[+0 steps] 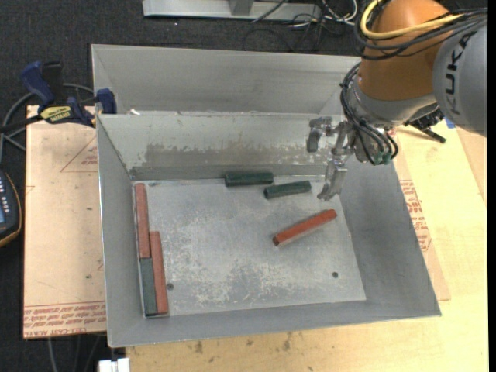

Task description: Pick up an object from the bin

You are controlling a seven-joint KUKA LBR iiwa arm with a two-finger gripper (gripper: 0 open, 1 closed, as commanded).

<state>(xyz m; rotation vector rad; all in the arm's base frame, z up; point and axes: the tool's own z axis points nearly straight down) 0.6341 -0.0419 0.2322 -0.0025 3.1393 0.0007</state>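
Surface: a grey metal bin [232, 301] with a flat, scuffed floor and sloping walls; a duller smear runs along the foot of its back wall.
Room: dark carpet floor [46, 22] around the bin, with a bundle of cables [325, 2] and a pale metal beam [225, 6] beyond the back wall.
Arm: it comes in from the right, its orange cover [403, 37] above the bin's back right corner.
Pincer [329, 183]: hangs low over the back right part of the bin floor. I cannot tell whether it is wide or narrow; nothing shows in its grip.
Nearest thing: a short dark green bar [287, 190] lying flat, its right end just beside the pincer's tip. Its long axis runs nearly left to right, with the right end turned slightly toward the back wall.
Next nearest: a red bar [304, 229] lying flat, in front of the pincer and apart from it. Its long axis slants, the right end toward the back right and the left end toward the front.
Second green bar [249, 179]: just left of the first, near the back wall and parallel to it.
Left wall: a row of bars [149, 254], red and dark green, lying end to end and side by side along the wall, with long axes running front to back, well apart from the pincer.
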